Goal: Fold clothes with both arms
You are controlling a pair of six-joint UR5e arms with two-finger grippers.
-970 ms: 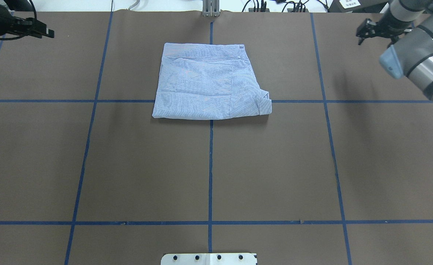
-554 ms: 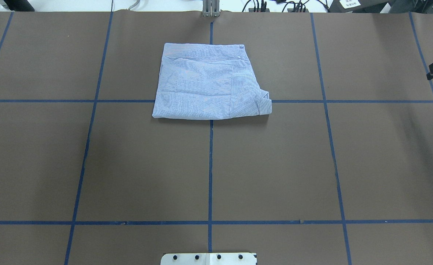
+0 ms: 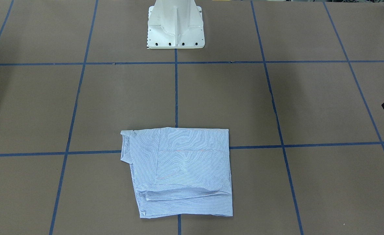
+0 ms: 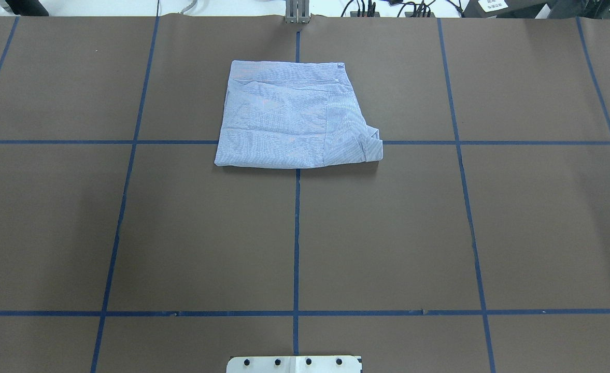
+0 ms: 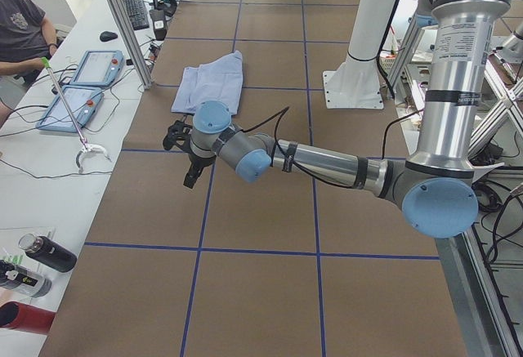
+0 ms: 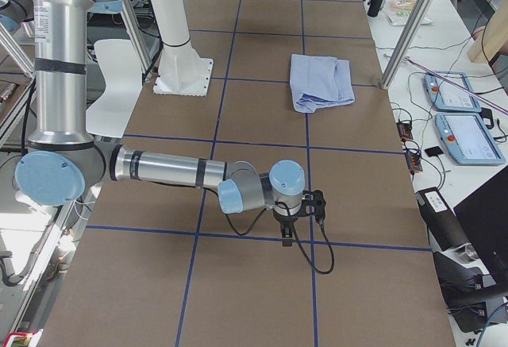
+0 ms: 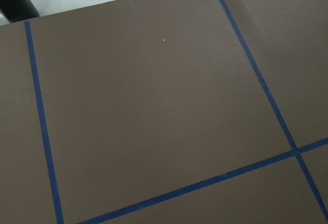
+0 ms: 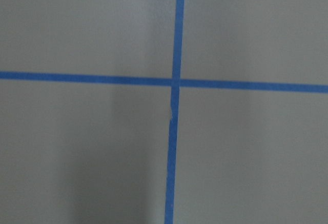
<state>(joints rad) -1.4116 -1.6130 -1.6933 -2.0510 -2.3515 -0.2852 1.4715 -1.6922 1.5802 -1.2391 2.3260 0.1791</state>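
Overhead exterior, bench (image 4: 543, 233): flat, matte brown sheet, divided into large squares by blue tape lines.
Left arm (image 5: 327, 161): silver-grey tube with pale blue joint caps, stretched low toward the bench's left end, well apart from the cloth.
Right arm (image 6: 159, 168): same build, reached toward the bench's right end, equally well apart.
Shirt (image 4: 289, 116): folded into a roughly square stack, lying midway along the far edge, opposite the robot; the folding looked done or nearly so.
Fabric: thin, finely striped blue-and-white weave; judged soft, light and limp, likely to sag and spill open if lifted at one point.
Hold: two corners of one folded edge seemed best, one per pincer, pinching every layer together; the stepped loose layers toward the far edge would probably slip.
Left pincer (image 5: 186, 169): black, hung over bare bench; fingers wide apart.
Right pincer (image 6: 286, 233): black, over bare bench; likewise wide open.
Collar (image 4: 372, 139): doubled, seemingly stiffer flap jutting from the stack's corner nearest the robot and the right end.
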